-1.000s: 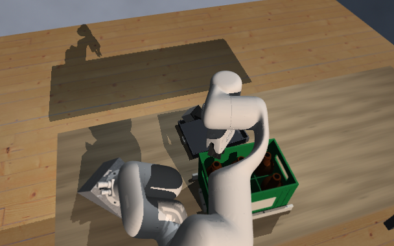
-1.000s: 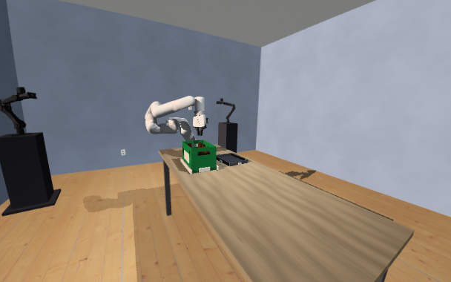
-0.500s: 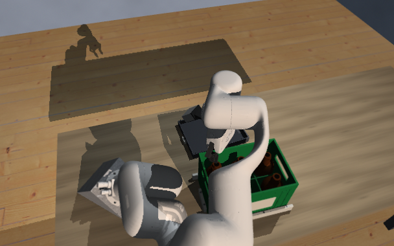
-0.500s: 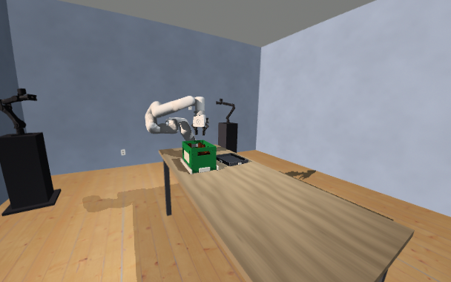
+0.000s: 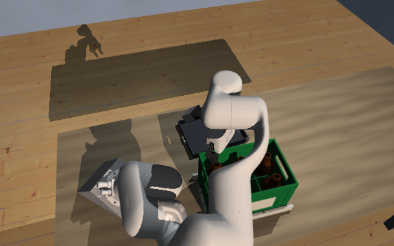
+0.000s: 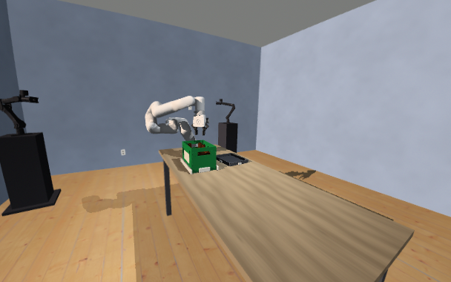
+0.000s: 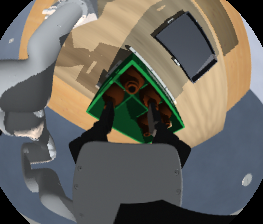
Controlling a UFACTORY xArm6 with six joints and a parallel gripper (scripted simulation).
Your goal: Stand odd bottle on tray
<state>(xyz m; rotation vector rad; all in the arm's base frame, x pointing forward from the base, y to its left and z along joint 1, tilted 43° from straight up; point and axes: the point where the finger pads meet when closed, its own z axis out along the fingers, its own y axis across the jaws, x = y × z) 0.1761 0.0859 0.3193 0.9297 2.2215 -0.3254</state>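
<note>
The green crate (image 5: 282, 197) (image 6: 205, 162) (image 7: 127, 120) stands upright with five brown bottles in its compartments. In the wrist view one bottle (image 7: 132, 86) is at the top corner, another bottle (image 7: 114, 94) at left, another bottle (image 7: 150, 95) right of centre, and two more at lower right. Their neck widths cannot be compared reliably here. The dark tray (image 5: 192, 136) (image 6: 231, 159) (image 7: 184, 44) lies beside the crate, with no bottle on it. My gripper (image 6: 200, 133) (image 7: 131, 108) is open and empty, pointing down above the crate. In the top view the arm hides part of the crate.
White rails (image 5: 271, 212) (image 6: 205, 170) run along the crate's base. A dark shadow (image 5: 192, 113) shows at the tray's far side in the top view. The arm's base mount (image 5: 99, 189) is left of the crate. Two black pedestals with small arms stand beyond the table (image 6: 291, 223).
</note>
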